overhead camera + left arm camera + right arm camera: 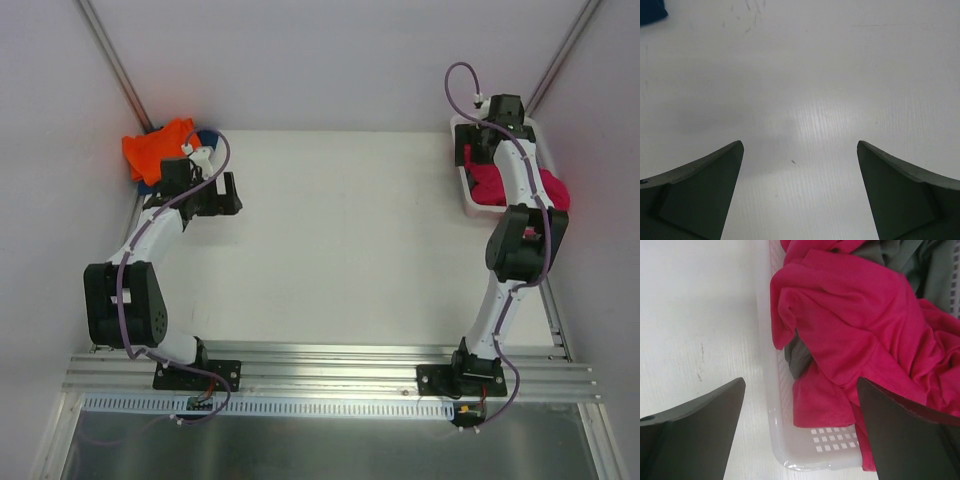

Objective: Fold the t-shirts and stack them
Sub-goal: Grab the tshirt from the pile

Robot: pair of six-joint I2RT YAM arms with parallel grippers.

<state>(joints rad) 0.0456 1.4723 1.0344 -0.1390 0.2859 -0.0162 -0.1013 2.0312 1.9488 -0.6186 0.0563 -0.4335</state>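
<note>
A magenta-pink t-shirt (850, 315) lies crumpled in the white lattice basket (775, 430), with a grey t-shirt (900, 260) under and behind it. My right gripper (800, 381) is open and empty, hanging over the basket's near corner, one finger outside the wall and one over the pink cloth. In the top view it (475, 150) is at the far right above the pink shirt (495, 185). An orange t-shirt (155, 150) lies on a dark blue one (207, 137) at the far left. My left gripper (225, 195) is open and empty over bare table (800, 144), just right of that pile.
The white basket (465, 195) stands at the table's far right corner. A scrap of dark blue cloth (650, 12) shows at the top-left of the left wrist view. Grey walls close in the table on the left, right and back.
</note>
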